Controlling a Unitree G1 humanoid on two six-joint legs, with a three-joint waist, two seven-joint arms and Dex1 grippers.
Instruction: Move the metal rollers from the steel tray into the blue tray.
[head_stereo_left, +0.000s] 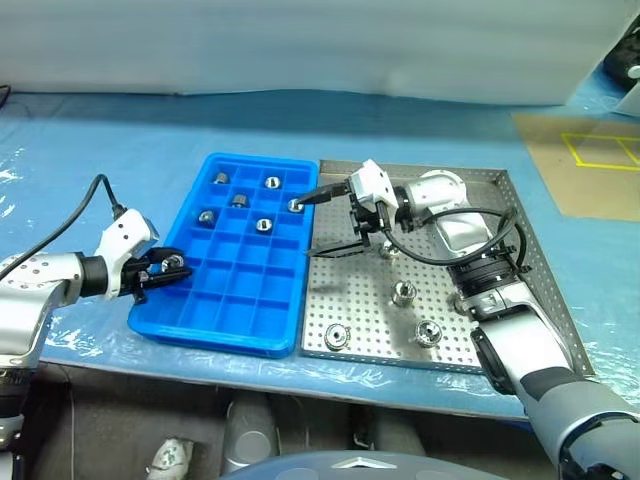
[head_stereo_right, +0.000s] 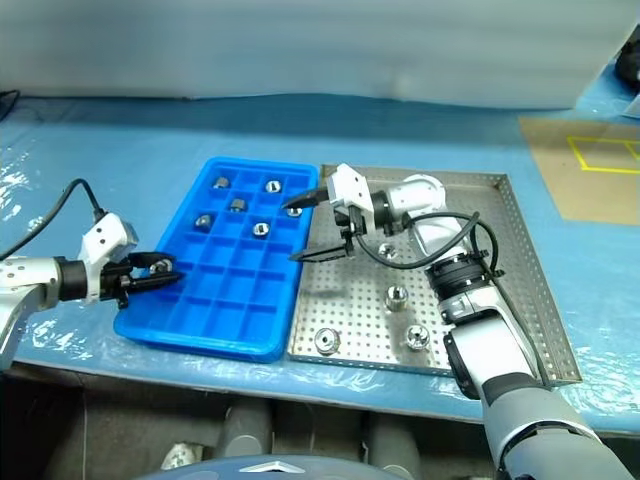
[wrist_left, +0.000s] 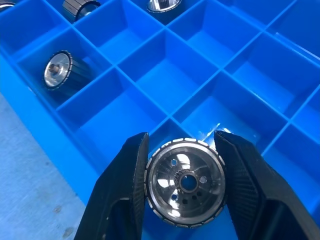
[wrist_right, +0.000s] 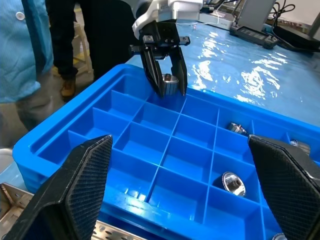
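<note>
Roller situation right now: my left gripper (head_stereo_left: 168, 268) is clamped on one small shiny silver metal roller (wrist_left: 184, 182), fingers pinching its toothed rim from both sides, flat face with the dark centre hole pointing back along the gripper. It hangs just over a near-left compartment of the bright blue gridded plastic tray (head_stereo_left: 262, 325), so I figure the drop is basically straight down from here. My right gripper (head_stereo_left: 322, 222) is spread wide and empty, hovering at the blue tray's edge beside the big perforated steel tray (head_stereo_left: 533, 252). Five rollers (head_stereo_left: 402, 293) sit loose on that steel floor, closer to my right arm.
</note>
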